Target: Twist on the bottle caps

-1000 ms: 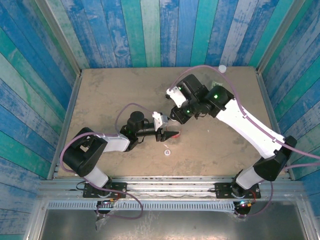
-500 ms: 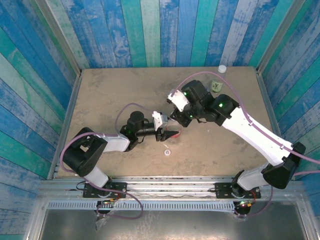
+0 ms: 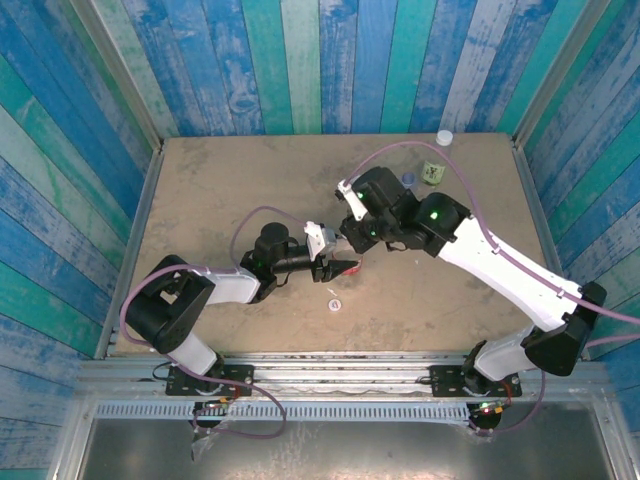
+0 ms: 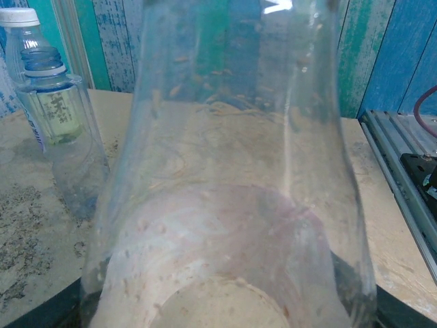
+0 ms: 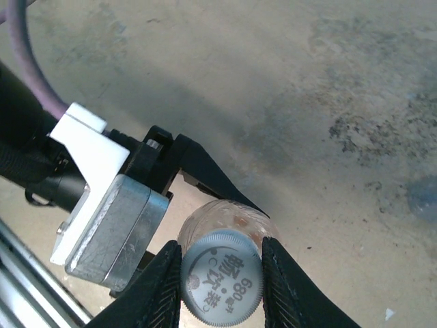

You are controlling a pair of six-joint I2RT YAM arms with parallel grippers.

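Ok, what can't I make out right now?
1. Whether the threads are engaged: in the right wrist view the cap covers the neck of the bottle.
2. Bases of the right fingers: cut off by that view's bottom edge.
3. Which way up the loose cap lies: too small in the top view.

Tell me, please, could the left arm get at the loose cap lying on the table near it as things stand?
Probably not yet. The loose cap lies uncovered close to the left tool, but that tool is shut on the bottle, while the right tool grips another cap on its neck.
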